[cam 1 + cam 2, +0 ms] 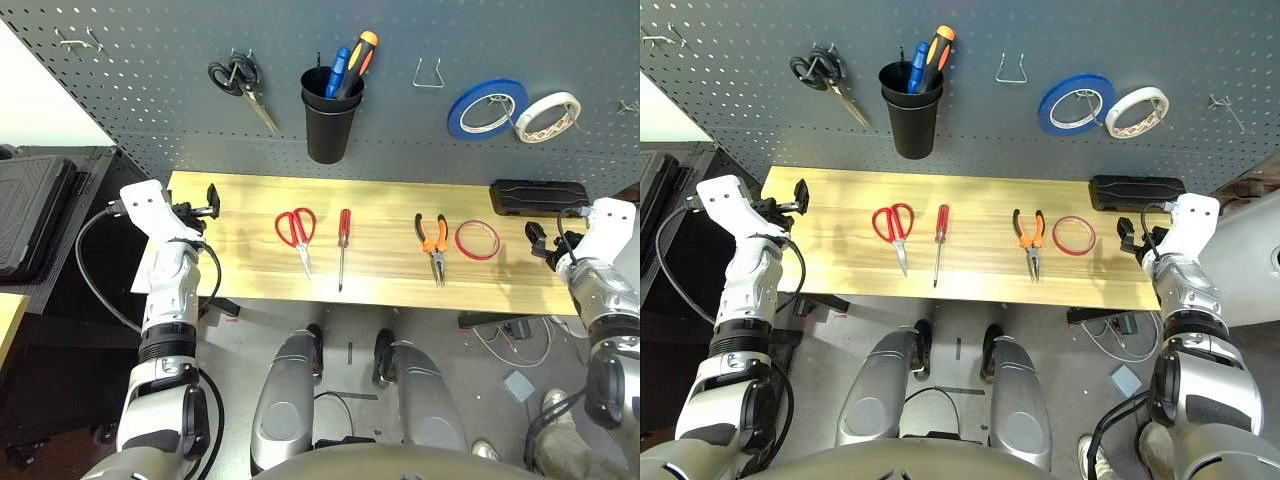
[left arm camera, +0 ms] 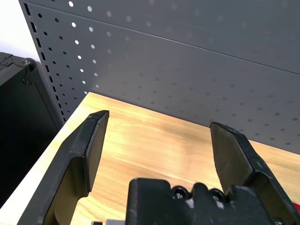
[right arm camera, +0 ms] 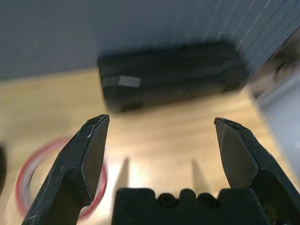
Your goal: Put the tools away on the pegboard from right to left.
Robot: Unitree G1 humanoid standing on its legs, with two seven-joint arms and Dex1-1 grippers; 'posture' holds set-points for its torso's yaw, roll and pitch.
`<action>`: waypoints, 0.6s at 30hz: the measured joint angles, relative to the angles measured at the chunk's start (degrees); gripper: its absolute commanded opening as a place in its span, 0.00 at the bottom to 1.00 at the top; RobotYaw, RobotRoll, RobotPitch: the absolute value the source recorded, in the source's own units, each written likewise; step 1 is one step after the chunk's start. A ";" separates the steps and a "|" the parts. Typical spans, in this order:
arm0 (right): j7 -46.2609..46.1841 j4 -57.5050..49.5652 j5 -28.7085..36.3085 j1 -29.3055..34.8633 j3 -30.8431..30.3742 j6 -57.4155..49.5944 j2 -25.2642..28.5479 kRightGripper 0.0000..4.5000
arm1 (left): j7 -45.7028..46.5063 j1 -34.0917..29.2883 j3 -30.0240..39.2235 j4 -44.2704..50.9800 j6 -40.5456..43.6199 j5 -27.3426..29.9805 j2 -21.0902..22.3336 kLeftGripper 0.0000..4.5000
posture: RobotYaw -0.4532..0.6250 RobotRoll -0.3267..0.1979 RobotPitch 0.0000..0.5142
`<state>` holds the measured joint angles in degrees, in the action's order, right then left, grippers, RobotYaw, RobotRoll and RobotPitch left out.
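Left pincer and right pincer gape wide, holding nothing.

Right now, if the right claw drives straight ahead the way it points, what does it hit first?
Most likely the black box at the back of the table, which sits dead ahead between the open fingers of the right claw. The red tape ring lies off to one side. Height is unclear, so it might skim the tabletop first.

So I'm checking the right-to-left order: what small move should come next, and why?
Probably the right hand should ease toward the red tape ring and down over it. All four tools lie untouched on the table; the ring is rightmost, next to that open, empty hand.
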<state>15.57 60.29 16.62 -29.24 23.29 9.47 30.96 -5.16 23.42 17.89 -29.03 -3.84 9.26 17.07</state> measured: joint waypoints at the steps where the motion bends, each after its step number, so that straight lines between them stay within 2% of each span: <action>1: -0.44 0.00 -0.02 0.10 0.04 1.80 -0.12 1.00 | 0.00 0.00 -0.01 -0.13 -0.01 0.00 -0.01 0.99 | 0.59 0.62 0.45; 8: -2.91 0.06 -0.10 0.80 0.08 9.15 -1.23 1.00 | -0.03 0.18 -0.06 -0.92 -0.18 -0.01 -0.03 0.99 | 0.59 0.62 0.44; 18: -4.13 0.55 -0.14 0.90 0.03 9.11 -1.23 1.00 | -0.09 0.31 -0.43 -0.94 -0.24 -0.01 -0.04 0.99 | 0.58 0.62 0.45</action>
<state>11.43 60.85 16.48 -28.33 23.32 18.58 29.73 -5.26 23.73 17.45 -29.97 -4.08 9.25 17.03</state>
